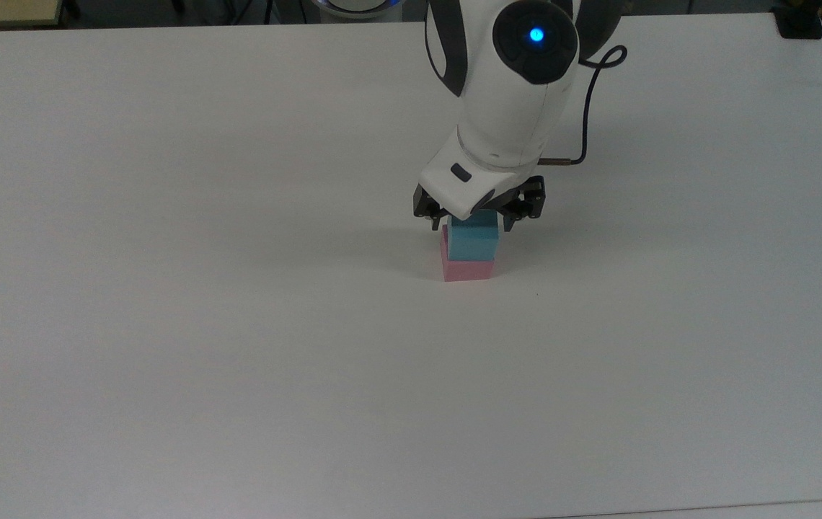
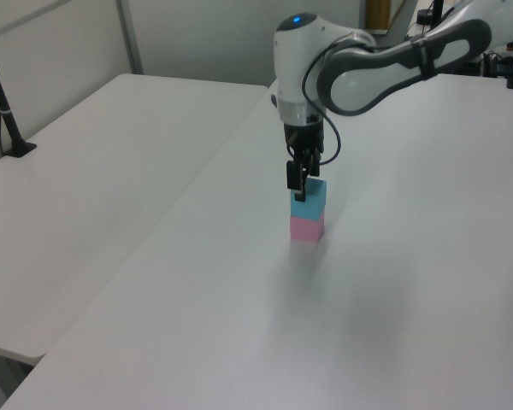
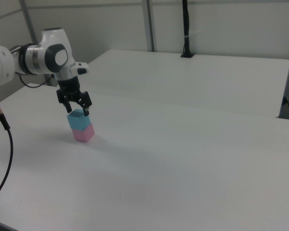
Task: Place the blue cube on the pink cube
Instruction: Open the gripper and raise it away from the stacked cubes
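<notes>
I see the blue cube [image 1: 474, 241] [image 2: 309, 199] [image 3: 77, 119], light cyan and matte with sharp edges, sitting upright on top of the pink cube [image 1: 466, 269] [image 2: 307, 228] [image 3: 83, 133]. The pink cube, pale and about the same size, rests flat on the white worktop [image 1: 238, 324], the two stacked nearly flush.

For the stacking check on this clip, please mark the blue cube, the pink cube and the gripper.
blue cube [image 1: 474, 241]: top view, its front face.
pink cube [image 1: 467, 270]: top view, front face below the blue one.
gripper [image 3: 78, 109]: right view, open, between its fingertips just above the stack.
</notes>
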